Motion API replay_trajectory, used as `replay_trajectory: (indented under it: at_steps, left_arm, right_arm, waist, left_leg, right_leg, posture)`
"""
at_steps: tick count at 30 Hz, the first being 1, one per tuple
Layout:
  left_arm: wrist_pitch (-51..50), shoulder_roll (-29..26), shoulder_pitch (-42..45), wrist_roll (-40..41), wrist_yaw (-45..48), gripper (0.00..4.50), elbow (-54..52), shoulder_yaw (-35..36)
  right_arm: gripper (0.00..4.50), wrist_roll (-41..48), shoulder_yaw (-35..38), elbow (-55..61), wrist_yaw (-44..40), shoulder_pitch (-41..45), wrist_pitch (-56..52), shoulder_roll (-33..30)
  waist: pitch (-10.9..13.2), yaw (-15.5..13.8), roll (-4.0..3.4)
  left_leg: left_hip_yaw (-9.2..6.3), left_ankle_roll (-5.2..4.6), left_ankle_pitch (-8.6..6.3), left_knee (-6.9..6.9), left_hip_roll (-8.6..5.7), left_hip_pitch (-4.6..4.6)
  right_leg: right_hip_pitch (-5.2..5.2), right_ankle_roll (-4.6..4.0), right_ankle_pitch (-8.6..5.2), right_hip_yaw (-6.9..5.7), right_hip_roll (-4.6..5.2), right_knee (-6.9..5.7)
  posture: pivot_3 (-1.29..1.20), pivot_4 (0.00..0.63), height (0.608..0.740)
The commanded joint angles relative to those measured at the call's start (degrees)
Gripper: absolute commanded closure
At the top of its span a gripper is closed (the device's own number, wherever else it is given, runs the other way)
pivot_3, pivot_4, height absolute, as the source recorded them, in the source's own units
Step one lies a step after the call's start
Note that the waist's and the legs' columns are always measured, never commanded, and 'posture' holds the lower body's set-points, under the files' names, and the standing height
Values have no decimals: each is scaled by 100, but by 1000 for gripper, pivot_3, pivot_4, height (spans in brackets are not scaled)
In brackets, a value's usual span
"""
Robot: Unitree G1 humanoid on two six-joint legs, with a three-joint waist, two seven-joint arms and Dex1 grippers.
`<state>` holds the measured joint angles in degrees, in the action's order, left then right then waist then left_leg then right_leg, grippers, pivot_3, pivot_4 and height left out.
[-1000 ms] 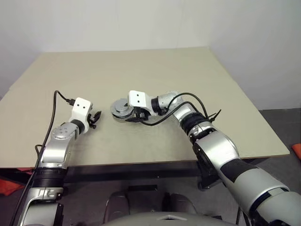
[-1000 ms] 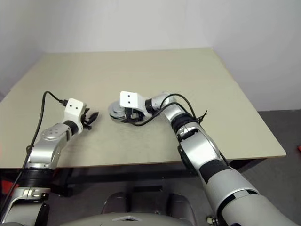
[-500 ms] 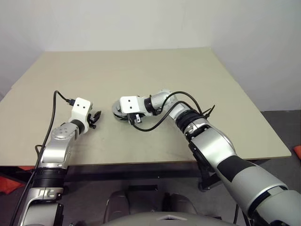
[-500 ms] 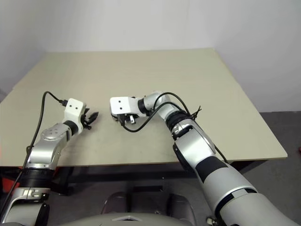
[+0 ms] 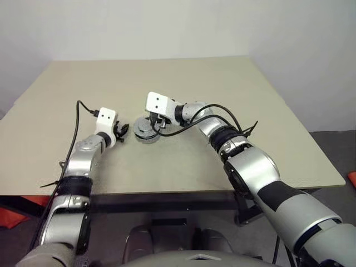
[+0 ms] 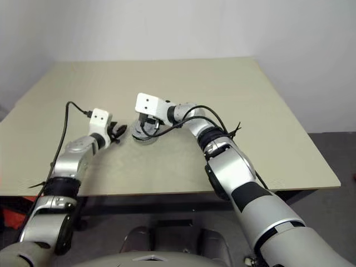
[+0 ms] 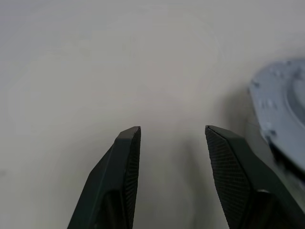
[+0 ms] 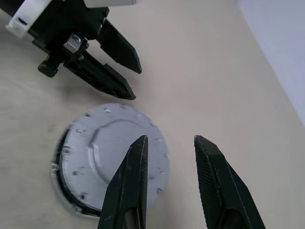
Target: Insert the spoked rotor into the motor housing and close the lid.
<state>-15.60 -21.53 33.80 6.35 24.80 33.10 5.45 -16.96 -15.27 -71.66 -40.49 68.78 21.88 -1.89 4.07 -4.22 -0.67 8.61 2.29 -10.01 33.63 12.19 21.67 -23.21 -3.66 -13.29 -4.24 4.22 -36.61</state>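
Lid now lies not fully shut on the motor housing mid-table, so closing isn't done yet; right gripper hovers above, fingers apart and empty, while left gripper has advanced to its nine o'clock, fingers apart.

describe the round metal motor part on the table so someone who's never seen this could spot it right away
On the beige table, look near the middle, between the two robot arms. There lies the motor housing with its lid on top, not fully shut: a flat, round, silver-grey disc with small dots around its rim, the one loose thing on the tabletop.
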Motion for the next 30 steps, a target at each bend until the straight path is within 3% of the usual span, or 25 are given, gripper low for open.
replay_trajectory:
  at_steps: [1, 9, 30]
  left_arm:
    - [513, 79, 524, -68, 110, 2227, 722, -52]
    - [1008, 371, 1006, -265, 301, 2227, 1705, -284]
    - [667, 424, 613, -203, 652, 2227, 1043, -295]
  right_arm:
    - [2827, 113, 135, 100, 113, 202, 7, -46]
    - [2827, 204, 244, 217, 98, 222, 51, -90]
    - [2827, 183, 229, 132, 297, 385, 70, -36]
  waist:
    - [0, 0, 1]
    - [1, -123, 1]
    - [6, -187, 7]
  left_leg:
    - [0, -1, 0, 0, -1, 0]
    - [1, -7, -4, -3, -9, 6]
    - [-1, -10, -5, 0, -17, 11]
  right_leg:
    - [0, 0, 0, 0, 1, 2]
    - [-1, 0, 0, 0, 9, 7]
    - [-1, 0, 0, -2, 18, 6]
  posture:
    - [0, 0, 740]
    - [0, 0, 740]
    - [0, 0, 740]
